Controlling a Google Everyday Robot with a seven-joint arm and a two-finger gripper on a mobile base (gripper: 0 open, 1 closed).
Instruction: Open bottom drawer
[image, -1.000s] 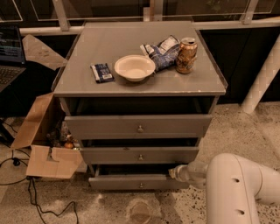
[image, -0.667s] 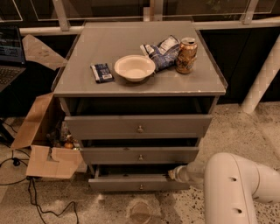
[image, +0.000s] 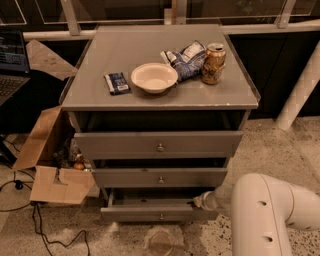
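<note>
A grey cabinet has three drawers. The bottom drawer (image: 159, 212) is the lowest and narrowest front, with a tiny round knob (image: 161, 216) at its centre. It stands pulled out a little, showing a dark gap and a strip of its inside above the front panel. My gripper (image: 199, 202) is at the right end of that drawer's top edge, reaching in from the white arm (image: 265, 212) at lower right. The middle drawer (image: 160, 177) and top drawer (image: 159, 144) sit above, each slightly proud.
On the cabinet top (image: 95, 85) are a white bowl (image: 154, 77), a blue packet (image: 116, 82), a crumpled chip bag (image: 186, 59) and a can (image: 213, 63). An open cardboard box (image: 47, 165) and cables (image: 37, 220) lie at left. A white post (image: 300, 95) stands right.
The bottom drawer has come out slightly farther toward the camera, with my gripper staying at its right end.
</note>
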